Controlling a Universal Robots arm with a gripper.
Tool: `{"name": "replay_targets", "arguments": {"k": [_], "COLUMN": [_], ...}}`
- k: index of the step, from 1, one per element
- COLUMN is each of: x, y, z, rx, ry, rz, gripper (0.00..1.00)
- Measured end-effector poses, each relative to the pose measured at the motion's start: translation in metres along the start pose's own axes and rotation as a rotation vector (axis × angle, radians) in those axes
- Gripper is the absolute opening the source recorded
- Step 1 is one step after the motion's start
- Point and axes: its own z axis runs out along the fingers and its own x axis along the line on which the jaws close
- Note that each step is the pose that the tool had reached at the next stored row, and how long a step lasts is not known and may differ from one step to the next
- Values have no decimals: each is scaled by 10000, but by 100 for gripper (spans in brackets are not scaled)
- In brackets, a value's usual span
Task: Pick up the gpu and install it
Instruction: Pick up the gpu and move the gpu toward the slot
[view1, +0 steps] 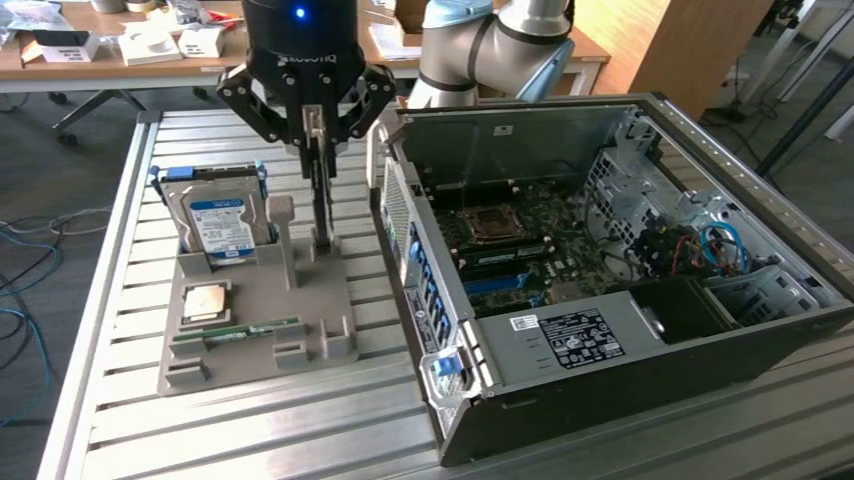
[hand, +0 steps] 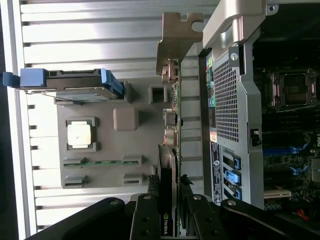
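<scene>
The slatted table (view1: 120, 300) had an open PC case (view1: 507, 135) lying on its side, motherboard facing up, I'd guess so a card can go straight down into it. Beside it, on the exterior view's left, sat a grey parts tray (view1: 314, 300) with slots that stand each part where it can be grabbed. The hard drive (view1: 220, 225) stood on edge at the back of it. The gripper (view1: 318, 125) hung over the tray, its fingers (hand: 146, 215) pinched onto the gpu (view1: 322, 200). It held the card upright by its top edge, with the metal bracket (hand: 175, 40) at one end. Couldn't tell if the bottom edge was clear of its slot. The CPU (view1: 204, 300) and memory stick (view1: 240, 330) sat untouched in their spots.
</scene>
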Motion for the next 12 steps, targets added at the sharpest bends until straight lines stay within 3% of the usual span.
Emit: {"name": "replay_targets", "arguments": {"k": [12], "x": [-1], "y": [2], "z": [-39], "rx": [1], "ry": [1], "rz": [0], "gripper": [27]}}
